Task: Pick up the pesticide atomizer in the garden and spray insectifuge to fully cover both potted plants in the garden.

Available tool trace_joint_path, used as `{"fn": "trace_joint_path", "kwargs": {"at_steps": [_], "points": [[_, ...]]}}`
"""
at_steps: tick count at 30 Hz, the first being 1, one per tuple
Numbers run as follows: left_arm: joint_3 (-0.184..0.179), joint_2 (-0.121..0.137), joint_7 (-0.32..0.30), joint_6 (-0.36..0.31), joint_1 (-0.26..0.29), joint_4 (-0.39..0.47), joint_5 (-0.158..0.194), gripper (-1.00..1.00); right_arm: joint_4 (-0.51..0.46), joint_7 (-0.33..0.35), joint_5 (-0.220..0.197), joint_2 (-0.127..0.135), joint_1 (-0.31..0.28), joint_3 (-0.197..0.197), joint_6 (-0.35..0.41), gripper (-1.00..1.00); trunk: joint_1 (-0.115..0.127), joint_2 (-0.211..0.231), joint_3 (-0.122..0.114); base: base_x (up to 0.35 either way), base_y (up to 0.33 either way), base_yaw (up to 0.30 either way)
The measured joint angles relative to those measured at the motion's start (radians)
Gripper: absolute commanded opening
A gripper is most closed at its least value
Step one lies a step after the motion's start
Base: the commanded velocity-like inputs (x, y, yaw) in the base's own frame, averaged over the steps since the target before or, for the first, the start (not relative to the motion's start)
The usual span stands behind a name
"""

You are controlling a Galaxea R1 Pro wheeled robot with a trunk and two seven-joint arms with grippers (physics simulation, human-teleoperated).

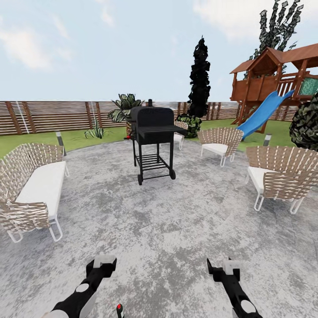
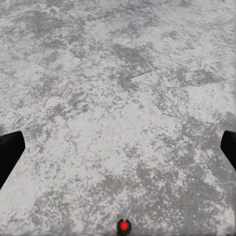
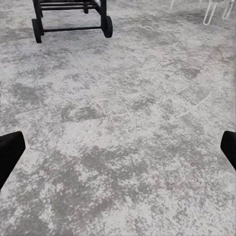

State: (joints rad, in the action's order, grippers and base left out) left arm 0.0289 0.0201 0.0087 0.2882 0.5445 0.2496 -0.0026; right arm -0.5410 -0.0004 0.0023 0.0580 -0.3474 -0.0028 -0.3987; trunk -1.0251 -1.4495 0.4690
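- My left hand [image 1: 100, 263] hangs low over the grey paved patio [image 1: 159, 221], fingers spread wide apart, holding nothing and touching nothing. In the left wrist view the two dark fingertips [image 2: 10, 155] sit at opposite edges with bare mottled paving [image 2: 118, 108] between them.
- Further left on the patio stands a woven sofa [image 1: 33, 185] with a white cushion.
- Behind it on the lawn [image 1: 79, 139], near the brown slatted fence [image 1: 53, 115], a low rosette of pointed green leaves [image 1: 96, 131] grows. A grey lamp post [image 1: 60, 141] stands at the patio's edge just left of it.
- In the middle a black grill [image 1: 152, 141] on wheels stands on the paving; a small red thing [image 1: 126, 137] lies low by its left side, too small to tell what it is, so I cannot say where the spray bottle is.
- My right hand [image 1: 223, 266] also hangs over the patio, released and wide open, gripping nothing. In the right wrist view its fingertips [image 3: 10, 155] frame bare paving, with the grill's wheels [image 3: 107, 26] far ahead.
- To the right are two woven chairs [image 1: 218, 143] [image 1: 278, 176], and beyond them a wooden play tower with a blue slide [image 1: 263, 114].
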Motion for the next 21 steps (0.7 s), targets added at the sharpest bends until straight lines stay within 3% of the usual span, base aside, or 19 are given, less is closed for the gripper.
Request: {"fn": "trace_joint_path", "kwargs": {"at_steps": [10,21], "points": [[-0.008,0.004,-0.003,0.007,-0.001,0.013,-0.006,1.0,0.006,-0.001,-0.001,0.002,-0.006,-0.001,-0.002,1.0,0.0,0.0,0.0,0.0,0.0,0.0],[-0.01,0.0,-0.003,0.006,-0.001,0.01,-0.007,1.0,0.01,-0.002,-0.002,0.003,-0.006,-0.004,-0.002,1.0,-0.042,-0.077,0.037,0.0,0.0,0.0]]}}
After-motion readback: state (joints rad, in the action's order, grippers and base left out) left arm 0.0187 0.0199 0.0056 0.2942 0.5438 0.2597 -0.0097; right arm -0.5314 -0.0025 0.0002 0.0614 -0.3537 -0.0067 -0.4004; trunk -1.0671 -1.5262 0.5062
